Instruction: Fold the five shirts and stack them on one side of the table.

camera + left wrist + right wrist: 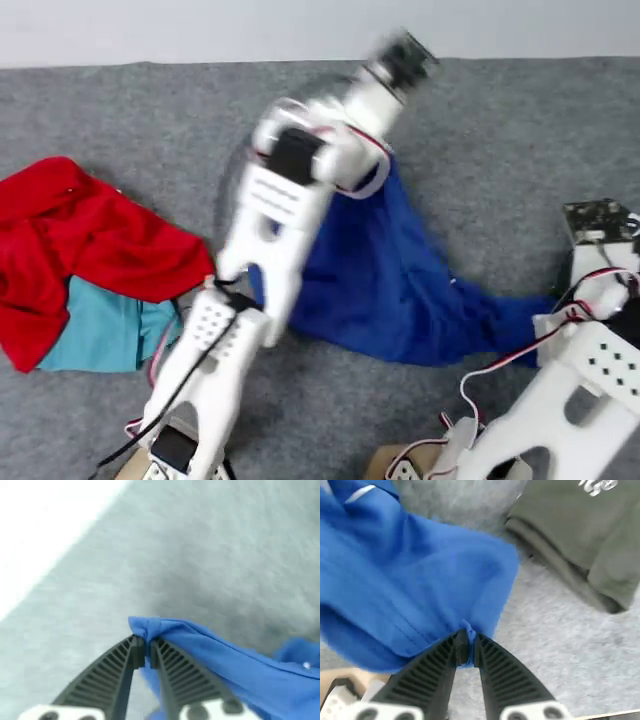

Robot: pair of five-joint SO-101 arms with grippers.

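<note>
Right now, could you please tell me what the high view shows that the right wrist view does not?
High view: a red shirt lying partly over a teal shirt at one side of the table. Right wrist view: an olive-green garment near the blue shirt, and the right gripper shut on a fold of that shirt. Both: the blue shirt on the grey table cover.

Bright, even light; soft shadow on grey table (pixel 120 110) beside left arm (pixel 290 190); wall (pixel 40 525) glares white.
</note>
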